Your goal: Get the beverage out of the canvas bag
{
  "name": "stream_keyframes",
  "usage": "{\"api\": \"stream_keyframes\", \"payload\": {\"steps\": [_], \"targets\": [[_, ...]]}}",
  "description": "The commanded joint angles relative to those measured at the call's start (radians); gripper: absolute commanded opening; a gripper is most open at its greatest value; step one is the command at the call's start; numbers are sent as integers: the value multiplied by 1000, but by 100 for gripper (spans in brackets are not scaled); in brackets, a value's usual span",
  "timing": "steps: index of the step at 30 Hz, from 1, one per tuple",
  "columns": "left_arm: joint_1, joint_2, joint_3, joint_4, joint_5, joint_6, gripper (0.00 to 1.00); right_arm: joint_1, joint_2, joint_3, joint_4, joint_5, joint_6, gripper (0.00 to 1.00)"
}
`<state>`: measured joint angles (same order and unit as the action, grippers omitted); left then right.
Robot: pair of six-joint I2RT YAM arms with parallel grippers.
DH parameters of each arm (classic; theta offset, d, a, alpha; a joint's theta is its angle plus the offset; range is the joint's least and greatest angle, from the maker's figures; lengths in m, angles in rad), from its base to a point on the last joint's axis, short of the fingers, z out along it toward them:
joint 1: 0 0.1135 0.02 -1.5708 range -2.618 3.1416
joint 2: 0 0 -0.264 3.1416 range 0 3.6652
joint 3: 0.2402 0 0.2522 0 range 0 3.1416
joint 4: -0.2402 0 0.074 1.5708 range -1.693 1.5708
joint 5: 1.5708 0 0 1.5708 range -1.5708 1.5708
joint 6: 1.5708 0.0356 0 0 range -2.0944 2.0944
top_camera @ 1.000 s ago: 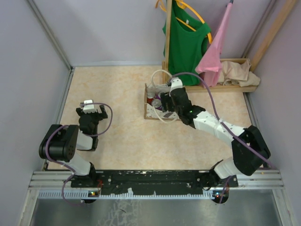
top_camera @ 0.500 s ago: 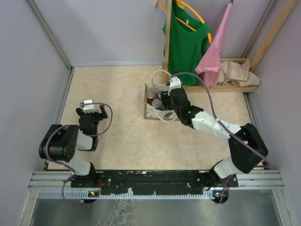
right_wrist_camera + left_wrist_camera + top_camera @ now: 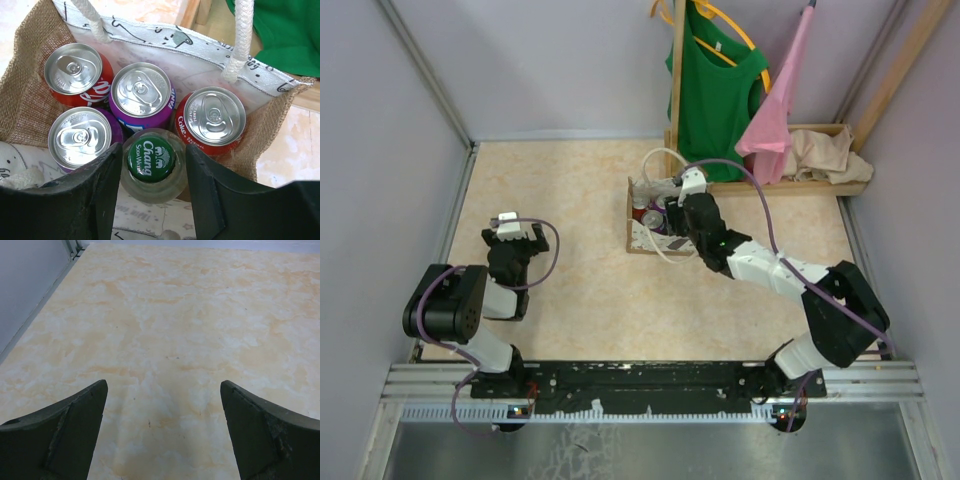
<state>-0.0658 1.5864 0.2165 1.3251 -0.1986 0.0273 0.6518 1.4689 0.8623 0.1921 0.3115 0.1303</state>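
The canvas bag (image 3: pixel 638 238) stands on the table right of centre, its beige cloth wall (image 3: pixel 22 85) and white rope handles (image 3: pixel 243 35) filling the right wrist view. Inside stand a glass bottle with a green Chang cap (image 3: pixel 150 159), two red cans (image 3: pixel 77 75) (image 3: pixel 212 117) and two purple cans (image 3: pixel 141 95) (image 3: pixel 80 137). My right gripper (image 3: pixel 154 172) reaches into the bag (image 3: pixel 665 220), its jaws closing on either side of the bottle's neck. My left gripper (image 3: pixel 164 430) is open and empty over bare table at the left (image 3: pixel 510 232).
A wooden rack behind the bag holds a green shirt (image 3: pixel 715 90) and a pink cloth (image 3: pixel 775 110). A plain tan cloth (image 3: pixel 830 155) lies in the rack's tray. Grey walls close in the table on the left, back and right.
My right gripper has moved a little further forward and down into the bag, over the bottle. The left arm has not moved.
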Motion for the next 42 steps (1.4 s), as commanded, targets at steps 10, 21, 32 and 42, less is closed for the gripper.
{"api": "stream_keyframes", "payload": {"steps": [10, 21, 32, 42], "targets": [[-1, 6, -6, 17, -4, 5, 100, 9, 21, -30, 96, -24, -26, 0], [-2, 6, -5, 17, -5, 5, 100, 18, -27, 24, 117, -24, -121, 0], [-1, 7, -5, 17, -4, 5, 100, 17, -48, 98, 230, -13, -184, 0], [-1, 7, -5, 17, -4, 5, 100, 17, -33, 225, 278, -20, -245, 0]]}}
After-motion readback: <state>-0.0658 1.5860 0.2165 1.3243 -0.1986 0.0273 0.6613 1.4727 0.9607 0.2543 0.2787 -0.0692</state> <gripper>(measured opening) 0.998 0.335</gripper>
